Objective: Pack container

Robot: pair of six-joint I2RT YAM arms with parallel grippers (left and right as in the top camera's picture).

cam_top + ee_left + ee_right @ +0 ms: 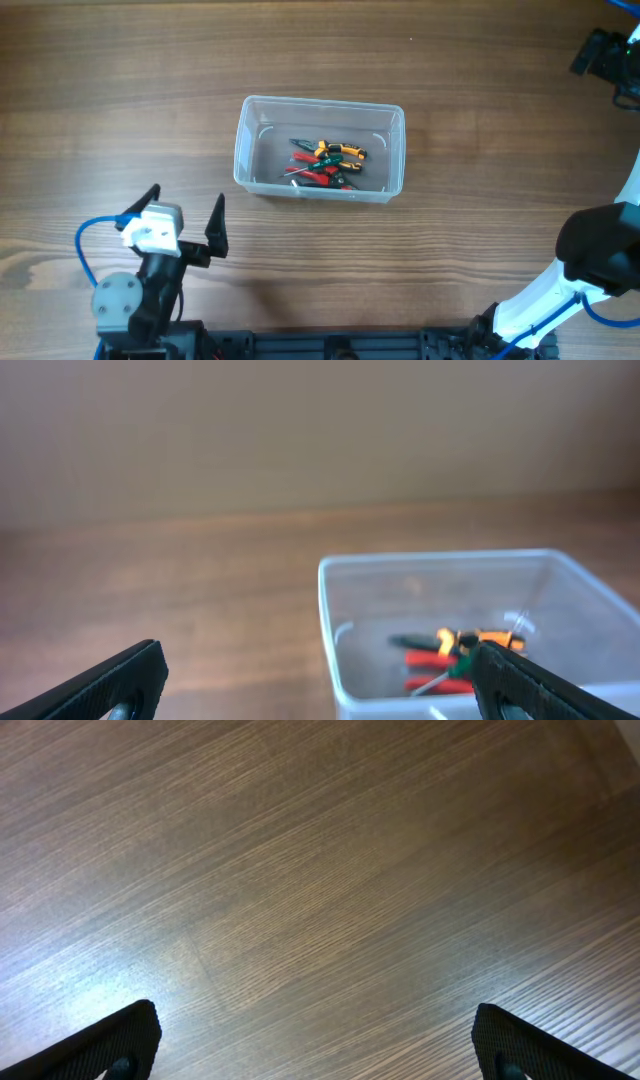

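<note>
The clear plastic container (250, 140) stands at the table's middle. Several hand tools (325, 163) with red, orange and green handles lie in a heap inside it. My left gripper (185, 215) is open and empty, near the front left of the table, apart from the container's front left corner. In the left wrist view the container (335, 630) is ahead to the right, with the tools (440, 655) showing through its open top between my spread fingers (318, 680). My right gripper (607, 52) is at the far right edge, open and empty (315, 1040) over bare wood.
The wooden table (120, 90) stretches around the container on all sides. The right arm's base and white link (560, 290) stand at the front right corner. A blue cable (85, 245) loops beside the left arm.
</note>
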